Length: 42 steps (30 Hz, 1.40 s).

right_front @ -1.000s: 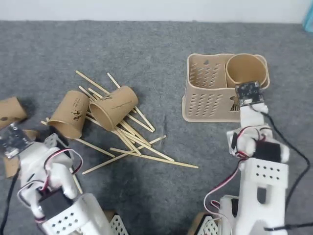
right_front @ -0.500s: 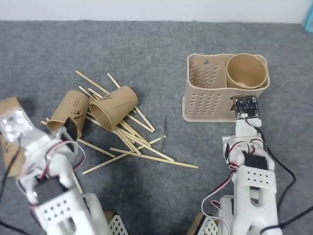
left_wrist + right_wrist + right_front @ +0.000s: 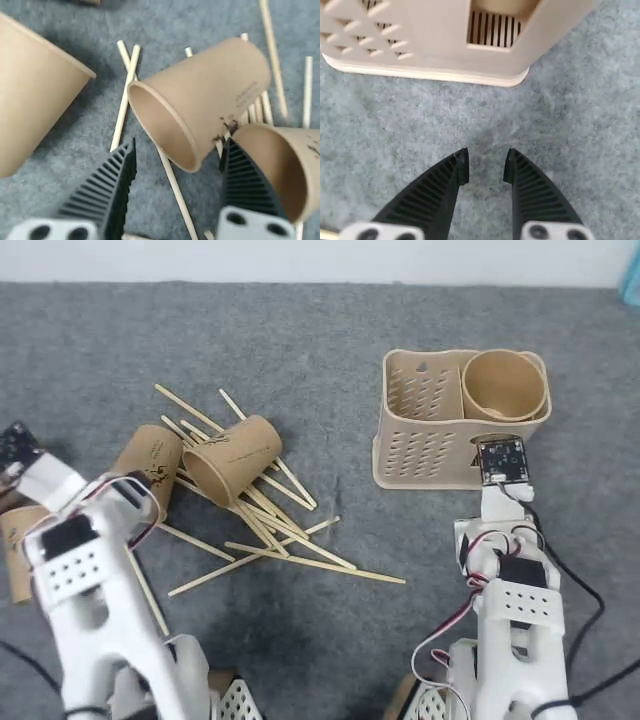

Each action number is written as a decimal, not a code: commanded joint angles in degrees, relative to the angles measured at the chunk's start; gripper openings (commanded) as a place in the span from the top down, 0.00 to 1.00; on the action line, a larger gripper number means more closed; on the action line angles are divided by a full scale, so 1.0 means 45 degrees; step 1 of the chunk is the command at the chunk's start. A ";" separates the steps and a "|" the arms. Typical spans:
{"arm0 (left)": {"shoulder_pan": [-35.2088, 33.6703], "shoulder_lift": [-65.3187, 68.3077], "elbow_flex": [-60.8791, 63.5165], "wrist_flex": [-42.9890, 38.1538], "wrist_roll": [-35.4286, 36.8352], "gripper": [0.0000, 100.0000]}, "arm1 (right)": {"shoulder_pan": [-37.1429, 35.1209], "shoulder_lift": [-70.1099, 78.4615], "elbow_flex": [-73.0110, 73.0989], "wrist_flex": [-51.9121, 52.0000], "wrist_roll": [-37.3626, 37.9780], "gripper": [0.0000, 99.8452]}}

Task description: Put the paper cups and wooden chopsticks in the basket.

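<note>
Left wrist view: left fingers [image 3: 107,195] gape wide, apparently to straddle the tipped paper cup [image 3: 205,100] among chopsticks [image 3: 300,561] at nine o'clock; right wrist view: right fingers [image 3: 440,192], slightly parted and empty, face the basket [image 3: 425,445] at two o'clock.

lab-like setup: grey carpet [image 3: 320,330], white wall [image 3: 300,260]

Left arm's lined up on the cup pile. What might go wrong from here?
1. The open left pincer straddles the rim of a lying cup that rests on loose chopsticks; closing there may dent the rim or roll it away.
2. A second cup lies close beside one finger and may get shoved or pinched too.
</note>
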 commanded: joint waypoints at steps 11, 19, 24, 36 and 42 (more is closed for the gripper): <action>0.1582 0.2227 -0.1241 -0.3575 0.1836 0.74 | -0.0029 -0.0283 -0.0098 0.0107 0.0488 0.88; 0.2325 0.2344 -0.0947 -0.5705 0.1778 0.89 | -0.0010 -0.0283 -0.0098 0.0107 0.0488 0.88; 0.2794 0.2344 -0.0967 -0.6076 0.1739 0.98 | 0.0010 -0.0283 -0.0098 0.0107 0.0508 0.88; 0.2462 0.2227 -0.3917 -0.2422 -0.1153 0.99 | 0.0010 -0.0225 -0.0098 0.0049 0.0508 0.88; 0.2012 0.2227 -0.7277 0.0996 -0.3731 0.99 | -0.0029 -0.0166 -0.0098 0.0010 0.0508 0.88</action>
